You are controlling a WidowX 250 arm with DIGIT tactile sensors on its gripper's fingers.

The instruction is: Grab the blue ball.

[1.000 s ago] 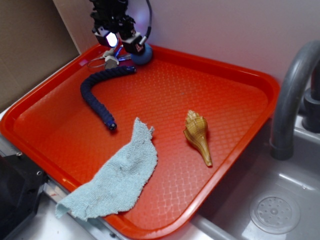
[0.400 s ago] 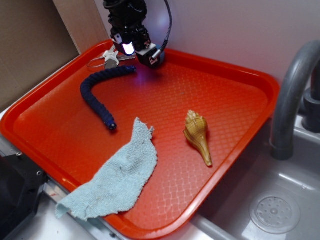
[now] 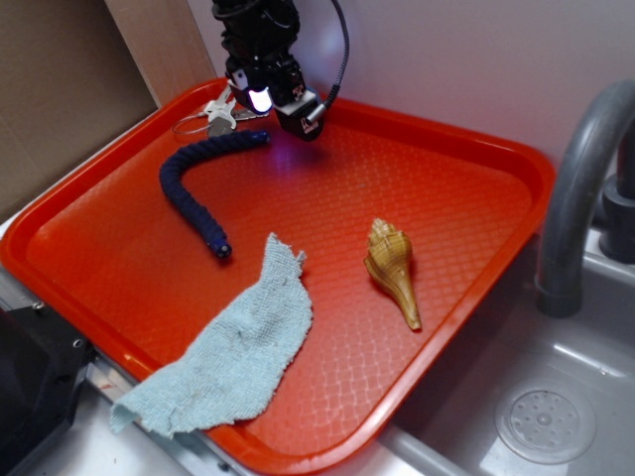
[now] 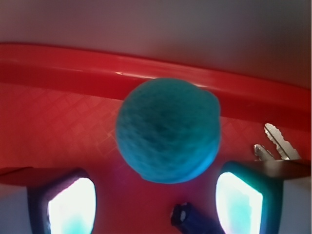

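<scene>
Exterior view: the gripper hangs over the far left corner of the red tray, its body dark with a lit patch facing the camera; the blue ball cannot be seen from here, being hidden behind the gripper. Wrist view: the blue ball fills the centre, fuzzy and round, lying between the two glowing fingers, which stand apart on either side of it with a gap showing on each side; the claw is thus spread and not pinching the ball. Behind the ball runs the tray's raised far rim; whether the ball touches that rim cannot be told. A set of metal keys lies to the right of the ball in the wrist view, and in the exterior view just left of the gripper. A dark navy rope curves from beside the gripper toward the tray's middle; a pale blue-green cloth lies across the near rim; a seashell rests right of the cloth, apart from it. A grey faucet and sink stand to the right of the tray.
</scene>
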